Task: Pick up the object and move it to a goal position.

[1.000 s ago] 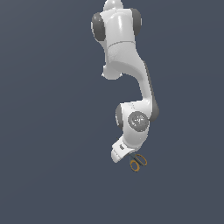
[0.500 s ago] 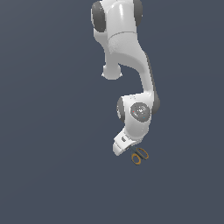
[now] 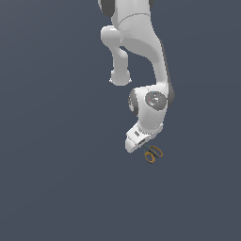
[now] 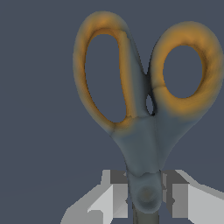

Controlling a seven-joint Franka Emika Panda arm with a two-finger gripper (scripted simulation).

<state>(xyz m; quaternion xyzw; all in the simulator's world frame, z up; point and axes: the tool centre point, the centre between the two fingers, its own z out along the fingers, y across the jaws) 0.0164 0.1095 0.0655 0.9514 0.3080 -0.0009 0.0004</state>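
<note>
Dark blue-grey ground fills both views, featureless, with no goal marker to be seen. Exterior view: the white arm (image 3: 141, 56) hangs from the upper edge, bent at its grey-capped wrist joint, with the hand pointing down and toward the exterior view's left. The scissors (image 3: 153, 153) show as two small orange loops just beside the lower end of the hand. Against the view half a second earlier, the arm has moved mainly toward the exterior view's top, only slightly right, and the wrist has rolled slightly, while the loops have kept the same place relative to the hand. The scissors have therefore travelled with the arm, which suggests that the pick-up is done and the carry is under way.

Wrist view: the gripper (image 4: 146, 199) is pinching the scissors at the grey pivot region, one pale finger (image 4: 116, 199) pressed to each side of it. The two orange handle loops stand clear beyond the fingers. The start of the blades shows between the fingers, running off the bottom edge of the view.

Judgement: the hold sits near the pivot, so the loops overhang and could swing if the grip loosens. How far the goal lies cannot be told, since no target appears.
</note>
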